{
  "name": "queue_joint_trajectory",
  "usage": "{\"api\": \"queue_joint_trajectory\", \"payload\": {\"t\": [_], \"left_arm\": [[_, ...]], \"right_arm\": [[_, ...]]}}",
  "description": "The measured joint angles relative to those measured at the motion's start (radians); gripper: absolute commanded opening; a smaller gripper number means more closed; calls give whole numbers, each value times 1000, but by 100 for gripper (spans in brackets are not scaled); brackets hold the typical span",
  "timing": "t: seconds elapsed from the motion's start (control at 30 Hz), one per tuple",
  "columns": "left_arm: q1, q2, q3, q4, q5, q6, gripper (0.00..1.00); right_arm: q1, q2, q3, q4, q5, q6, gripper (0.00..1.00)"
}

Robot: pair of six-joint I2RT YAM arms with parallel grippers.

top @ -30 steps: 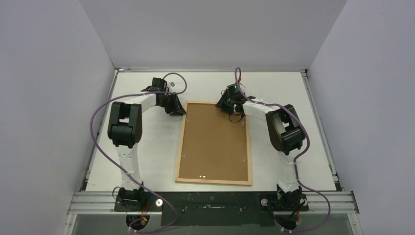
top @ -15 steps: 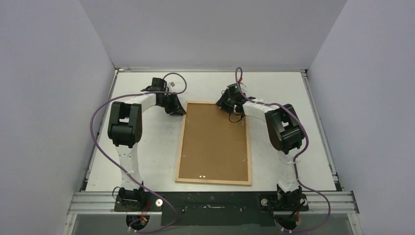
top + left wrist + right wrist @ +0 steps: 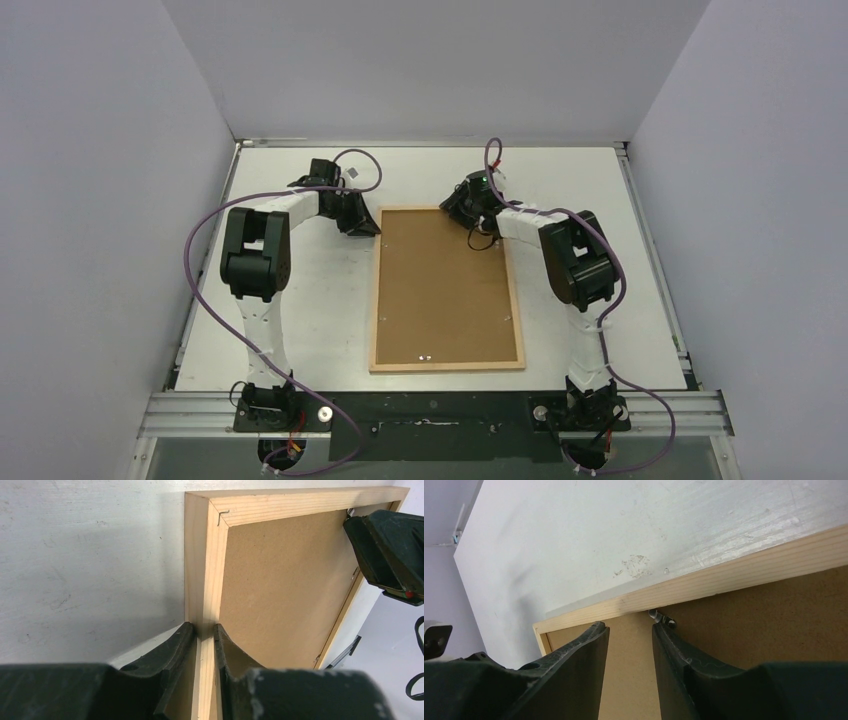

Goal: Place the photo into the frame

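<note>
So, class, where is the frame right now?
In the top view the frame lies back-up at the middle of the table; the left jaws clamp its left rail near the far corner, the right jaws sit over its far edge.

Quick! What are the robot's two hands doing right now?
Left end effector: closed on the frame rail.
Right end effector: open, holding nothing.
</note>
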Motion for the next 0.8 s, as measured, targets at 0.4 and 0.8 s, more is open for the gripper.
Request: {"api": "queue_joint_trajectory", "payload": {"t": [0.4,0.8], "left_arm": [[0,2,0,-7,12,1,15],[1,2,0,-9,8,17,23]], "right_arm": [[12,1,-21,44,78,88,39],[75,18,-31,86,261,372,41]]}}
